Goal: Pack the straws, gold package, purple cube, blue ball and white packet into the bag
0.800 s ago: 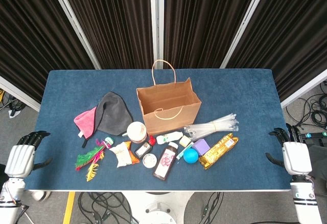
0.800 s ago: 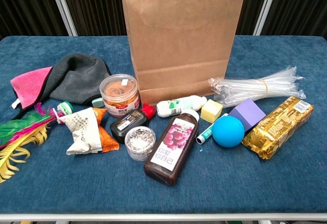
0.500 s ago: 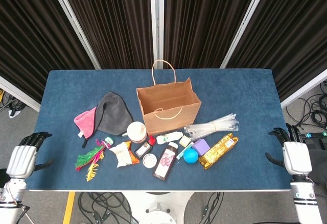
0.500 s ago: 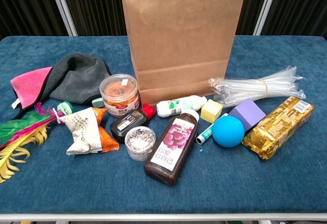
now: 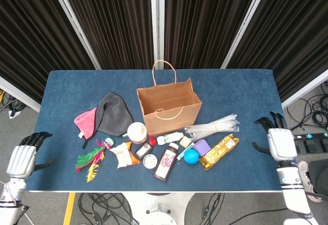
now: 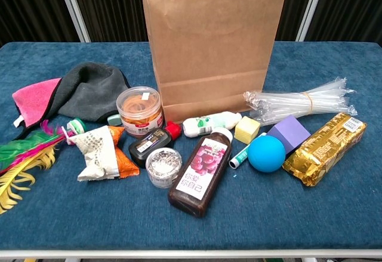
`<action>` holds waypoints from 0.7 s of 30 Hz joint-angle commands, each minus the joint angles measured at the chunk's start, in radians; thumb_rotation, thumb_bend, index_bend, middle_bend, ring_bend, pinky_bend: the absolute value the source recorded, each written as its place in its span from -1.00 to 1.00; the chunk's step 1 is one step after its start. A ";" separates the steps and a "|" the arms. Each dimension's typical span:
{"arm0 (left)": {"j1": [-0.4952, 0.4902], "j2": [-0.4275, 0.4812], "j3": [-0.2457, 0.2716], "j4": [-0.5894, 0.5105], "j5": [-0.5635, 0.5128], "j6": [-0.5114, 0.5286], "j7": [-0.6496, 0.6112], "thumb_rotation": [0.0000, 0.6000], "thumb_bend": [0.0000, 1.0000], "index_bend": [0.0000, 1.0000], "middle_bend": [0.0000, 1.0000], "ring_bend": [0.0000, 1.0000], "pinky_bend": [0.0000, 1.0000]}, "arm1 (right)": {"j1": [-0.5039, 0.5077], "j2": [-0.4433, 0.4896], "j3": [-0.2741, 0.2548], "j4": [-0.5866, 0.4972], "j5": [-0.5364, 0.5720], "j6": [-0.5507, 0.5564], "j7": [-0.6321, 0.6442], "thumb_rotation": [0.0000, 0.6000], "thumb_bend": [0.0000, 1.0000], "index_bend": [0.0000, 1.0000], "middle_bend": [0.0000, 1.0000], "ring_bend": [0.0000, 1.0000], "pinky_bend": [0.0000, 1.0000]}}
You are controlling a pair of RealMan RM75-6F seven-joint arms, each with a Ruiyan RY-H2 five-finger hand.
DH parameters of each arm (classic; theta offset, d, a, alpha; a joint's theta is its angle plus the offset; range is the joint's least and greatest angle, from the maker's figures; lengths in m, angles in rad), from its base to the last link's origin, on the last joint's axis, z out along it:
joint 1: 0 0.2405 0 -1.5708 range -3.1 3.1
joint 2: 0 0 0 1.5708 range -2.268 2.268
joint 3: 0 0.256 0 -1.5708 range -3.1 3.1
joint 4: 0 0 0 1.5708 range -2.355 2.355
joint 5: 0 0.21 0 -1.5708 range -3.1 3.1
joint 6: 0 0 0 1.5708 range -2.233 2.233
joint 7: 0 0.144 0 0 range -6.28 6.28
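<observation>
Paper bag upright on a blue tabletop, clutter packed in front of it.

The brown paper bag [image 5: 169,109] stands open-topped and stiff on the felt-like tabletop [image 5: 246,89], with bare cloth behind it and along both side edges. Just right of its base lie the clear bundled straws [image 6: 301,104]; in front of them sit the matte purple cube [image 6: 289,133], the smooth blue ball [image 6: 266,153] touching it, and the crinkled gold package [image 6: 325,148], slanted. The white packet [image 6: 98,153] (wrinkled, patterned) lies left of centre, near a ribbed plastic jar [image 6: 139,111] and a dark bottle [image 6: 200,172]. The right hand [image 5: 277,140] hovers over the right edge, fingers spread, holding nothing; the left hand [image 5: 23,156] hangs off the left edge, likewise empty and apart.
</observation>
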 commanded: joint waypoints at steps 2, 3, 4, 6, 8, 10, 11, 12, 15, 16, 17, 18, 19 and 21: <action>0.002 0.003 -0.004 0.004 -0.002 0.006 -0.012 1.00 -0.64 -0.39 -0.31 -0.53 -0.45 | 0.122 -0.034 0.054 -0.043 0.100 -0.149 -0.118 1.00 -0.86 -0.40 -0.47 -0.88 -0.88; 0.002 0.003 -0.004 0.004 -0.002 0.007 -0.015 1.00 -0.64 -0.39 -0.31 -0.53 -0.45 | 0.143 -0.042 0.062 -0.042 0.124 -0.177 -0.139 1.00 -0.86 -0.40 -0.47 -0.88 -0.88; 0.002 0.004 -0.004 0.005 -0.002 0.009 -0.017 1.00 -0.64 -0.39 -0.31 -0.53 -0.44 | 0.171 -0.051 0.071 -0.038 0.156 -0.212 -0.168 1.00 -0.86 -0.40 -0.48 -0.88 -0.87; 0.002 0.006 -0.005 0.007 -0.002 0.010 -0.021 1.00 -0.64 -0.39 -0.31 -0.53 -0.45 | 0.208 -0.067 0.080 -0.030 0.198 -0.254 -0.212 1.00 -0.86 -0.40 -0.48 -0.88 -0.87; 0.002 0.006 -0.006 0.009 -0.003 0.010 -0.026 1.00 -0.64 -0.39 -0.31 -0.53 -0.45 | 0.245 -0.088 0.081 -0.017 0.238 -0.289 -0.260 1.00 -0.86 -0.40 -0.48 -0.88 -0.87; 0.001 0.005 -0.008 0.012 -0.005 0.010 -0.031 1.00 -0.64 -0.39 -0.31 -0.53 -0.45 | 0.274 -0.110 0.077 -0.004 0.277 -0.314 -0.302 1.00 -0.86 -0.40 -0.48 -0.88 -0.87; 0.001 0.004 -0.008 0.014 -0.005 0.009 -0.034 1.00 -0.64 -0.39 -0.31 -0.53 -0.45 | 0.284 -0.119 0.074 0.000 0.292 -0.323 -0.316 1.00 -0.86 -0.40 -0.48 -0.88 -0.87; 0.000 0.003 -0.008 0.016 -0.005 0.008 -0.036 1.00 -0.64 -0.39 -0.31 -0.53 -0.45 | 0.293 -0.127 0.071 0.005 0.307 -0.330 -0.328 1.00 -0.86 -0.40 -0.48 -0.88 -0.87; -0.004 0.000 -0.007 0.022 -0.002 0.004 -0.042 1.00 -0.64 -0.39 -0.31 -0.53 -0.45 | 0.316 -0.150 0.060 0.023 0.346 -0.344 -0.361 1.00 -0.86 -0.40 -0.49 -0.88 -0.86; -0.005 -0.001 -0.006 0.025 0.000 0.003 -0.045 1.00 -0.64 -0.39 -0.31 -0.53 -0.45 | 0.325 -0.158 0.055 0.031 0.360 -0.349 -0.371 1.00 -0.86 -0.40 -0.49 -0.88 -0.86; -0.006 -0.002 -0.006 0.027 0.000 0.002 -0.047 1.00 -0.64 -0.39 -0.31 -0.53 -0.45 | 0.331 -0.163 0.052 0.037 0.369 -0.353 -0.377 1.00 -0.86 -0.40 -0.49 -0.88 -0.86; -0.008 -0.002 -0.006 0.029 0.001 0.001 -0.049 1.00 -0.64 -0.39 -0.31 -0.53 -0.45 | 0.337 -0.167 0.049 0.043 0.379 -0.359 -0.383 1.00 -0.86 -0.40 -0.49 -0.88 -0.86; -0.009 -0.003 -0.006 0.030 0.001 -0.001 -0.051 1.00 -0.64 -0.39 -0.31 -0.53 -0.45 | 0.346 -0.170 0.044 0.049 0.389 -0.368 -0.391 1.00 -0.86 -0.40 -0.49 -0.88 -0.86; -0.011 -0.005 -0.007 0.034 0.002 -0.001 -0.054 1.00 -0.64 -0.39 -0.31 -0.53 -0.44 | 0.357 -0.175 0.036 0.058 0.399 -0.377 -0.400 1.00 -0.85 -0.40 -0.49 -0.88 -0.86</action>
